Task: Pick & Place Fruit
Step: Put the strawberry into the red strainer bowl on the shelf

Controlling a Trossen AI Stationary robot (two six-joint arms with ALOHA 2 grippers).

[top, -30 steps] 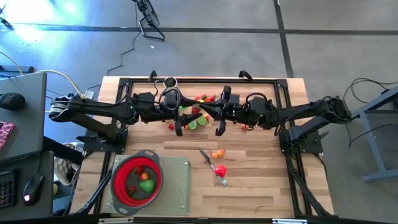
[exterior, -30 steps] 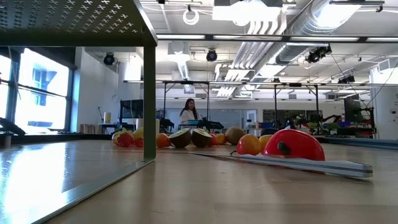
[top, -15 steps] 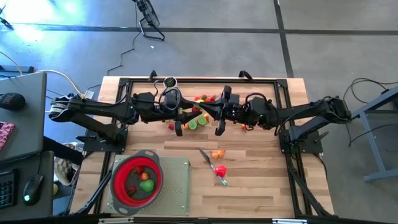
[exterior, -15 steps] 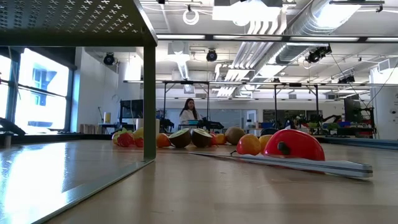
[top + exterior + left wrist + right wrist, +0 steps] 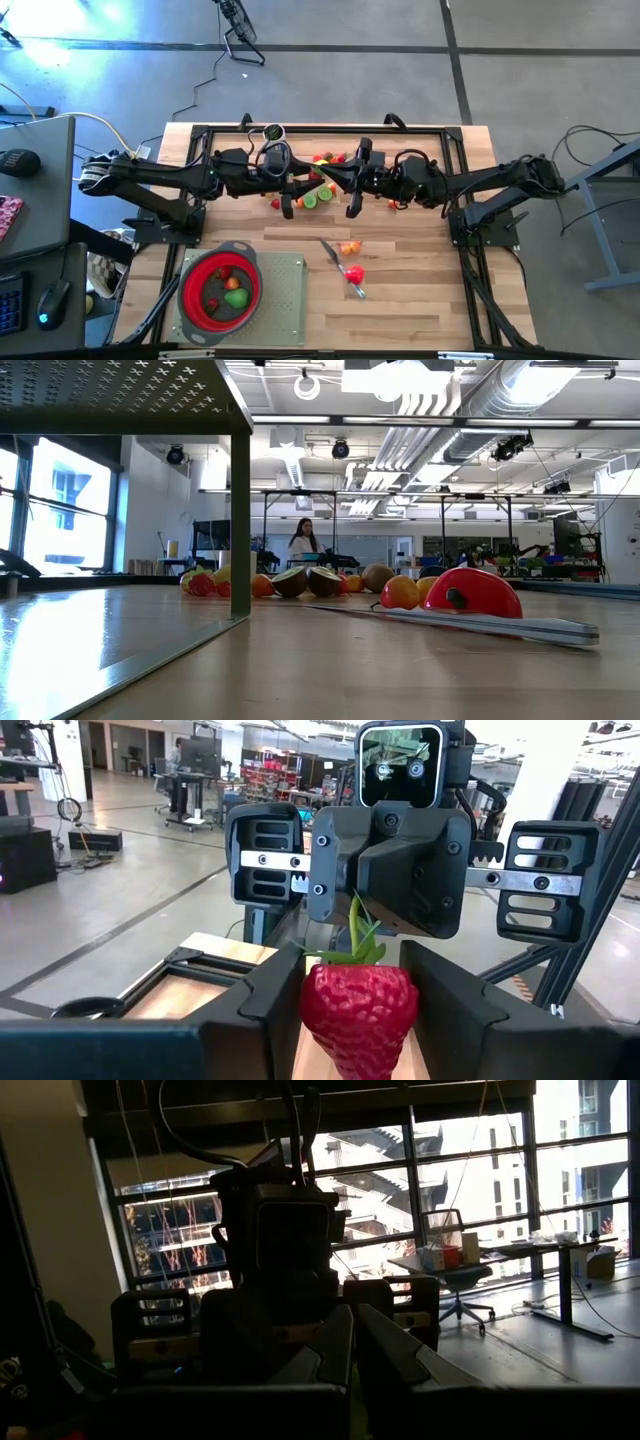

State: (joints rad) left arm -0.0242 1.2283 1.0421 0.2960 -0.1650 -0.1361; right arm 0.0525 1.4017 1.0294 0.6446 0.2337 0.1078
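A red toy strawberry (image 5: 358,1005) with a green stem (image 5: 357,932) hangs high above the table's far middle, and my left gripper (image 5: 358,1020) is shut on it. My right gripper (image 5: 352,1350) faces it end to end (image 5: 332,180), fingers shut; whether they touch the stem I cannot tell. Loose fruit (image 5: 318,196) lies on the table below both grippers. An orange fruit (image 5: 348,247) and a red one (image 5: 355,272) lie nearer, beside a grey knife (image 5: 338,262). Neither gripper shows in the low view. My left gripper pinches the strawberry's two sides (image 5: 308,1005) between its two fingers (image 5: 265,1010). The fingers come level from the table's left. The strawberry is lifted clear of the table, upright, stem up and tip down.
A red strainer (image 5: 220,288) holding a few fruits stands on a grey board (image 5: 285,300) at the near left. A black frame (image 5: 460,150) runs round the table's far part. In the low view the knife (image 5: 480,622) lies in front of the fruit pile (image 5: 300,582).
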